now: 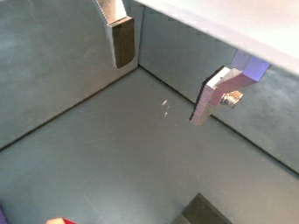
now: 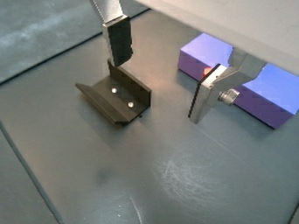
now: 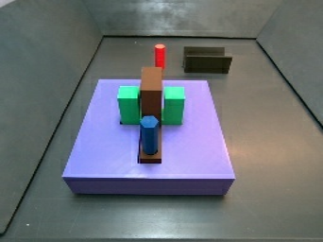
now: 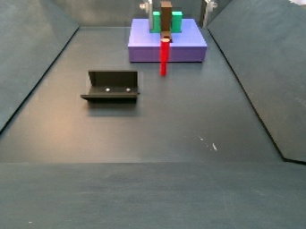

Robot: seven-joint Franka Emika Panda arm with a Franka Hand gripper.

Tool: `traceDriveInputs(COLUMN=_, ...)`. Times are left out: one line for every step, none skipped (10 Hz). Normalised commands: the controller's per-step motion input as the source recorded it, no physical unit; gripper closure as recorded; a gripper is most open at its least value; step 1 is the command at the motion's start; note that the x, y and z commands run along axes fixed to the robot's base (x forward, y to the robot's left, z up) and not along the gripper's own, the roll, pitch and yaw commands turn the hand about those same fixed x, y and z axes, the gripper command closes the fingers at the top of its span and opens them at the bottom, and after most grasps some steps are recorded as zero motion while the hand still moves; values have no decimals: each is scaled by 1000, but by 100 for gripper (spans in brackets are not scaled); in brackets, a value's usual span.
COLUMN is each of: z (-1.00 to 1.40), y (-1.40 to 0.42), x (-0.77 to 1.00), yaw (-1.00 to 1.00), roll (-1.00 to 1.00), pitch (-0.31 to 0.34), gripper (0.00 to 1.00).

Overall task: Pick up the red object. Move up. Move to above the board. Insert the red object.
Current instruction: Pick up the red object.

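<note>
Gripper (image 2: pixel 158 79) hangs spread and empty; red object (image 4: pixel 164 55) stands apart, clear only in side views.

Side views face each other along the floor across the purple slab (image 3: pixel 151 142); wrist views look down past the gripper (image 2: pixel 158 74).

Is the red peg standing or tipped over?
Standing. The red peg is vertical on the floor beside the purple slab. The pincer is open and empty, in the wrist views.
</note>
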Motion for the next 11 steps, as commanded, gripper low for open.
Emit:
traceDriveInputs(z=0, y=0, x=0, yaw=0, roll=6, pitch=0, gripper=0)
traceDriveInputs(z=0, y=0, x=0, yaw=0, roll=14, pitch=0, gripper=0)
traceDriveInputs(z=0, y=0, x=0, yaw=0, roll=17, pitch=0, gripper=0)
traceDriveInputs(z=-9, y=0, x=0, yaw=0, roll=26, pitch=0, gripper=0)
traceDriveInputs(z=-11, y=0, x=0, yaw=0, roll=26, pitch=0, gripper=0)
traceDriveInputs(z=0, y=0, x=0, yaw=0, roll=21, pitch=0, gripper=0)
traceDriveInputs(z=0, y=0, x=34, yaw=0, roll=0, pitch=0, gripper=0)
traceDriveInputs(z=-89, y=-6, x=0, yaw=0, roll=-3, pitch=-40, gripper=0)
traceDriveInputs(z=-277, y=-774, x=0, yaw=29, roll=143, pitch=-91, gripper=0)
traceDriveInputs(z=-257, y=-1000, x=26, yaw=0, roll=166, pitch=0, gripper=0)
traceDriveInputs(z=-349, y=-1000, x=134, yaw=0, roll=123, pitch=0, gripper=0)
